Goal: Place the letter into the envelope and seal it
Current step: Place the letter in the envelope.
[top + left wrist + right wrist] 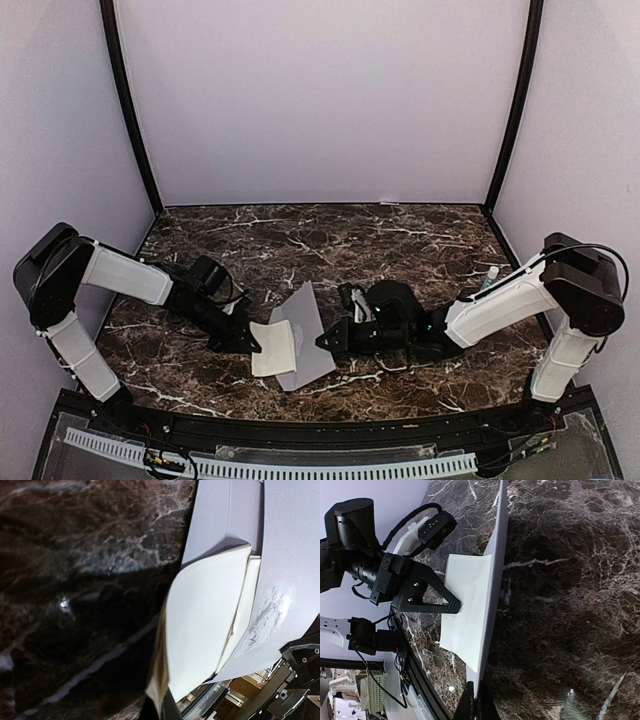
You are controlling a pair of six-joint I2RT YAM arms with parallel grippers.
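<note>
The letter (275, 348) is pinched at its near left edge by the left gripper (254, 342), whose jaws are drawn tight on the paper. In the left wrist view the cream sheet rises straight out of the dark fingertips at the bottom of the frame. Only the plain off-white back shows. The sheet looks folded, with a second layer peeking out along its far side, and it bows up a little between the grip and that far edge. That far edge meets the envelope (312, 310) and slips beneath an upper grey layer, so the letter is partly inside, though how deep it goes cannot be told.

The right gripper (322, 343) is closed narrow on the opposite, right-hand edge of the envelope. Its wrist view shows the thin grey edge running down into the closed fingertips. The envelope is lifted on that side and slanted rather than flat, and from this camera it is seen nearly edge-on. A scuffed patch marks its grey surface in the left wrist view.

The two grippers face each other across the paper, low over the dark marble table (400, 240), near its front edge and a little left of centre. Far off by the right wall stands a small white object (490, 273), too small to identify.
</note>
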